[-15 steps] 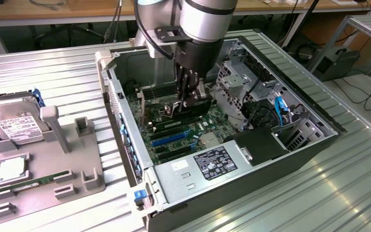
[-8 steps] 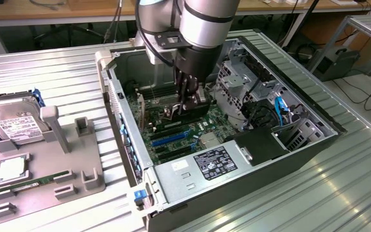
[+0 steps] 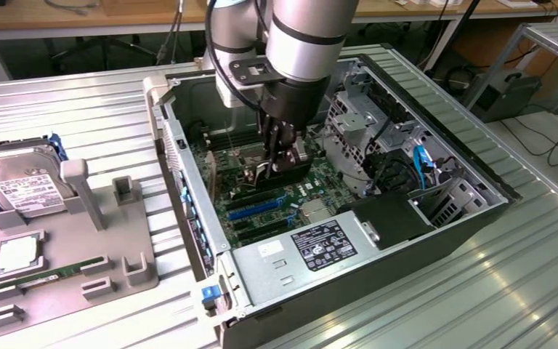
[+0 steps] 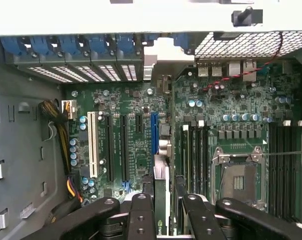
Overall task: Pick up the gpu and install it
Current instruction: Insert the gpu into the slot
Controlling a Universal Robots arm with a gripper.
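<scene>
No wording can be made out letter by letter. In the exterior view, a black label (image 3: 324,245) with white print and marks is seen on the power supply (image 3: 264,267) at five o'clock. A white printed label (image 3: 22,192) is carried by the hard drive (image 3: 9,164) at nine o'clock. A pale logo (image 4: 161,228), illegible, is borne by the gpu (image 4: 161,200).

Arm (image 3: 304,36): thick silver-grey glossy cylindrical segments. Black cable (image 3: 223,76) runs alongside wrist. Black mounting block (image 3: 259,73) with pale screws above black gripper (image 3: 279,169). Fingers (image 4: 140,215): matte black linkages, round pivot screws.
</scene>
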